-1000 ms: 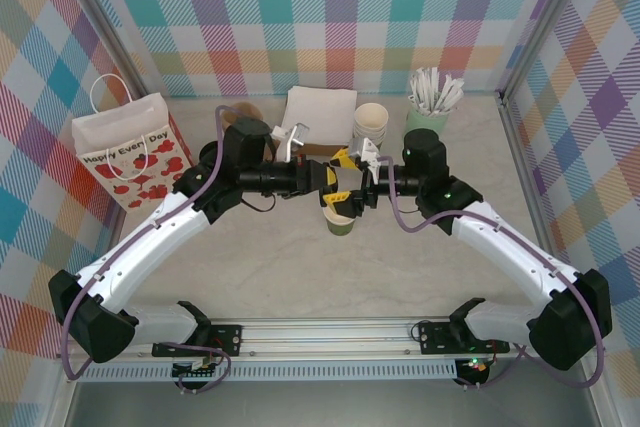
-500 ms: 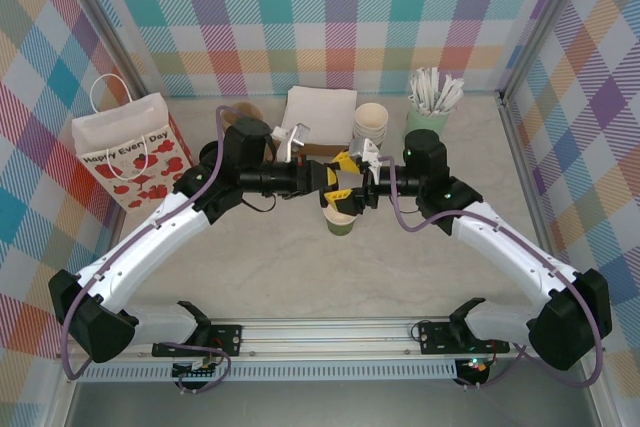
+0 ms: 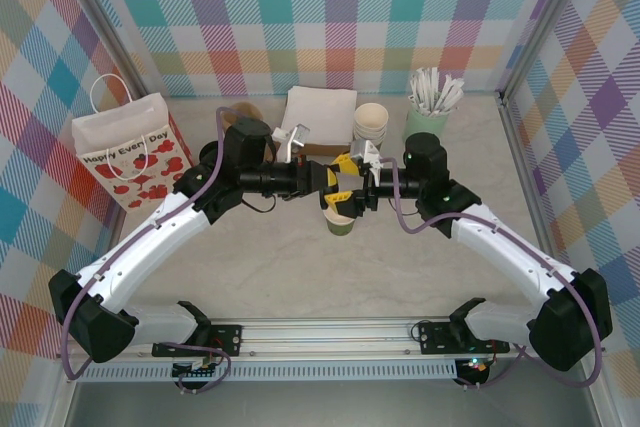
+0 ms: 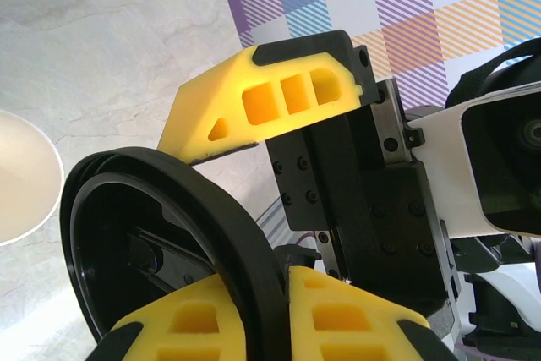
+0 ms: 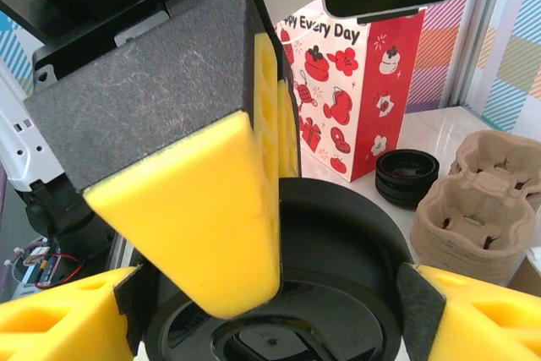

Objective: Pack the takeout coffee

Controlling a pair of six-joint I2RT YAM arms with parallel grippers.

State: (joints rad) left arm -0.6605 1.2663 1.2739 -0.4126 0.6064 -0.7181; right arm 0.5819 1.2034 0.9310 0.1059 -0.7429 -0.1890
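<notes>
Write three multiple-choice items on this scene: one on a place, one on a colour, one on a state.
1. Where on the table does the gift bag stand?
A. right edge
B. left side
C. centre

2. What colour is the outside of the paper cup at mid-table?
A. red
B. white
C. dark green

3. How do the left gripper's jaws stand?
A. shut on the black lid's rim
B. wide open, holding nothing
C. shut on a spoon

Answers:
1 B: the top view has it far left, by the wall.
2 C: its side shows green in the top view.
3 A: the left wrist view has the rim pinched between the yellow pads.
</notes>
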